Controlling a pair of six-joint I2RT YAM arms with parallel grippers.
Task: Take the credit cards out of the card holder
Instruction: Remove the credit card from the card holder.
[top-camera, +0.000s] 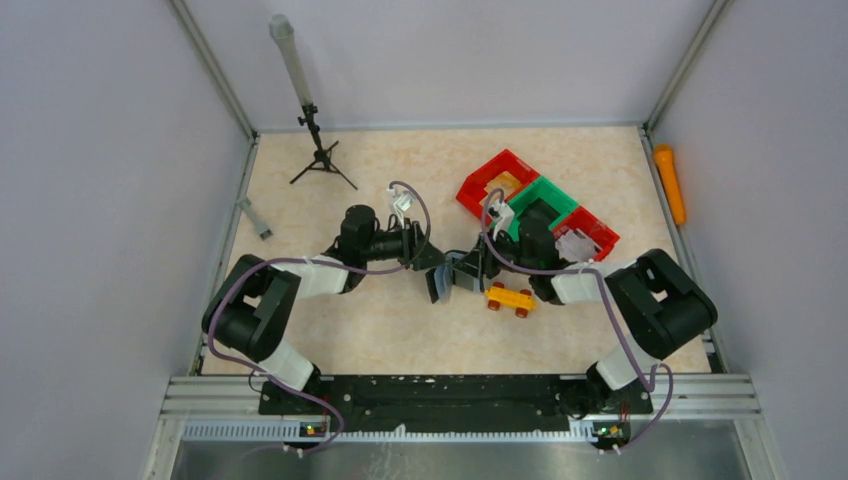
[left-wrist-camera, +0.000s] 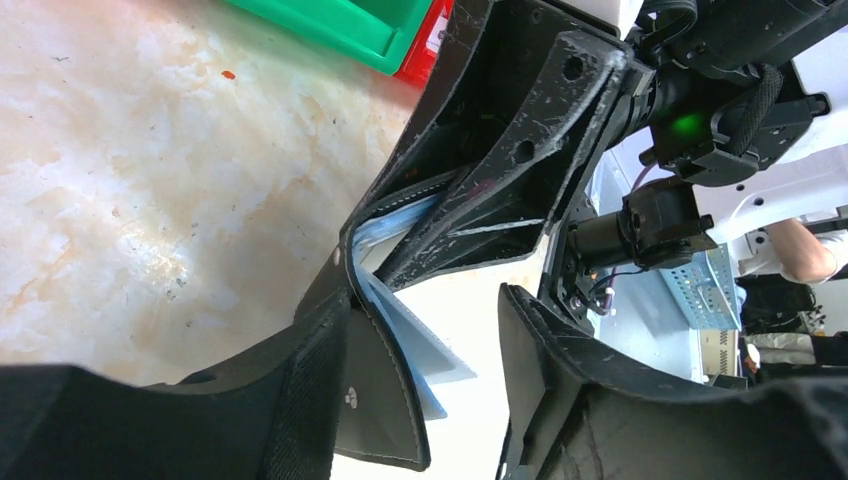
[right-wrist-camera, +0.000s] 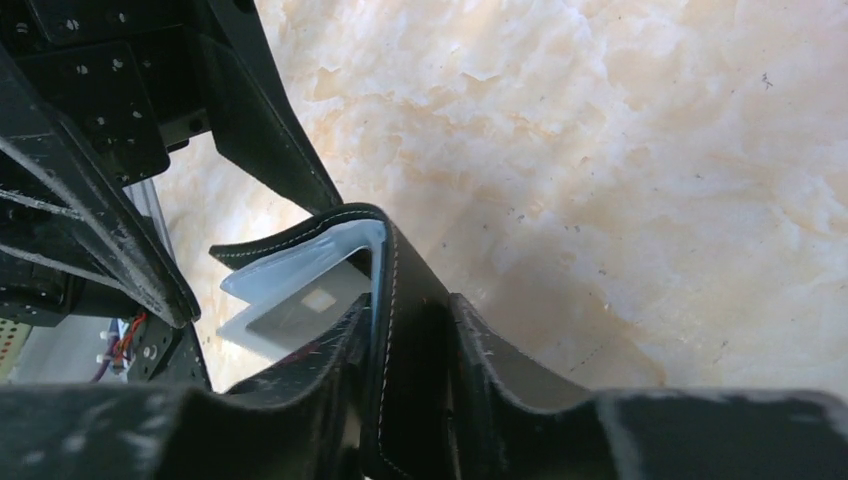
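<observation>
The black card holder (top-camera: 440, 285) hangs open above the table's middle, between my two grippers. My right gripper (top-camera: 470, 272) is shut on one stitched black cover (right-wrist-camera: 410, 300); its fingers (left-wrist-camera: 500, 190) show clamped on it in the right wrist view. Pale clear sleeves fan out of the holder, and one holds a grey card with a chip (right-wrist-camera: 300, 300). My left gripper (left-wrist-camera: 430, 310) is open around the holder's other flap (left-wrist-camera: 385, 400). That flap lies against one finger, and the other finger (left-wrist-camera: 545, 360) stands apart. Pale blue sleeves (left-wrist-camera: 410, 335) show between them.
A yellow-orange toy brick car (top-camera: 510, 298) lies just right of the holder. Red and green bins (top-camera: 540, 205) stand behind the right arm. A small tripod (top-camera: 318, 155) stands at the back left, a grey piece (top-camera: 255, 218) by the left wall, and an orange object (top-camera: 670, 183) by the right wall.
</observation>
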